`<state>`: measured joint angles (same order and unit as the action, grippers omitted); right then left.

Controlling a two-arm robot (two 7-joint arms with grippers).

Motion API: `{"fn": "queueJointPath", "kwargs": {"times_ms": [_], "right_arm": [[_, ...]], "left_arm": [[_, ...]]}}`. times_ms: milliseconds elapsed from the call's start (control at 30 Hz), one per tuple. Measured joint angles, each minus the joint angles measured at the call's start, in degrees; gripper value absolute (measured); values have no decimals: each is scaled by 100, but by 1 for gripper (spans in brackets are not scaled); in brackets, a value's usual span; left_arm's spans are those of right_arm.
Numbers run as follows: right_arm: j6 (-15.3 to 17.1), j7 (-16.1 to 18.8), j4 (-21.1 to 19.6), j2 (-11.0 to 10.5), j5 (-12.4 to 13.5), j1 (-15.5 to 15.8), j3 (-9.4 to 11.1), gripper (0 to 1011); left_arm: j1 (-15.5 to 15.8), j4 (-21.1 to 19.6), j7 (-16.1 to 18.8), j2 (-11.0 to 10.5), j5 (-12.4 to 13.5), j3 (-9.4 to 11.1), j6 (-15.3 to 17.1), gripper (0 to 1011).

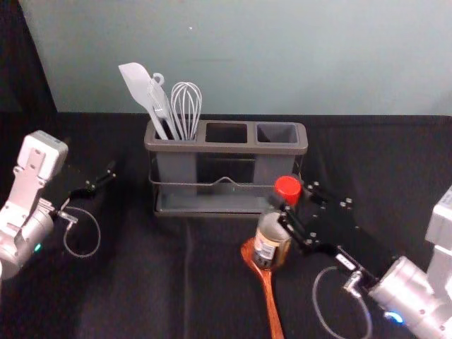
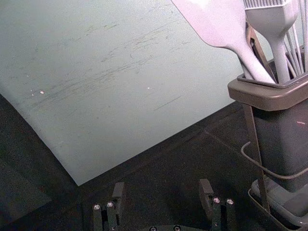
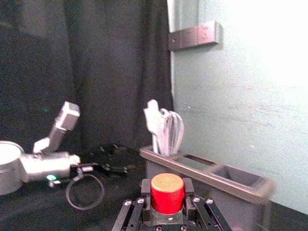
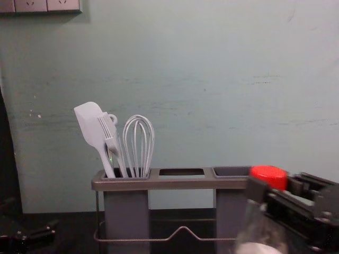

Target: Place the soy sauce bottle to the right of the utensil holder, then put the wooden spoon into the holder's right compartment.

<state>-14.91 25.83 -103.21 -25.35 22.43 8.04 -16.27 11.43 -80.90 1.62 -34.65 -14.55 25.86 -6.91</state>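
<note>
My right gripper (image 1: 288, 212) is shut on the neck of the soy sauce bottle (image 1: 271, 239), just under its red cap, in front of the holder's right part. In the right wrist view the gripper (image 3: 167, 202) has a finger on each side of the red cap (image 3: 167, 193). The upright bottle overlaps the bowl of the wooden spoon (image 1: 271, 300); whether they touch I cannot tell. The utensil holder (image 1: 226, 148) has bare middle and right compartments. Left of the holder, my left gripper (image 1: 106, 180) stays idle; in its wrist view the gripper (image 2: 162, 192) is open.
A white spatula (image 1: 134, 85), a brush and a whisk (image 1: 186, 106) stand in the holder's left compartment. A pale wall (image 4: 212, 79) rises behind the black-covered table (image 1: 141, 282). Dark cloth (image 3: 115, 72) hangs beyond the left arm.
</note>
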Motion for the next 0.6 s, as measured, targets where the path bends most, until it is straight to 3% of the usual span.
{"fn": "queueJointPath", "kwargs": {"times_ms": [400,600], "right_arm": [[-8,283,428,-487,375,107,680,390],[-184,319,659,-513,441,82,900,390]], "left_arm": [[0,0,0,0,0,0,0,1000],[0,0,0,0,1,0,0,1000]]}}
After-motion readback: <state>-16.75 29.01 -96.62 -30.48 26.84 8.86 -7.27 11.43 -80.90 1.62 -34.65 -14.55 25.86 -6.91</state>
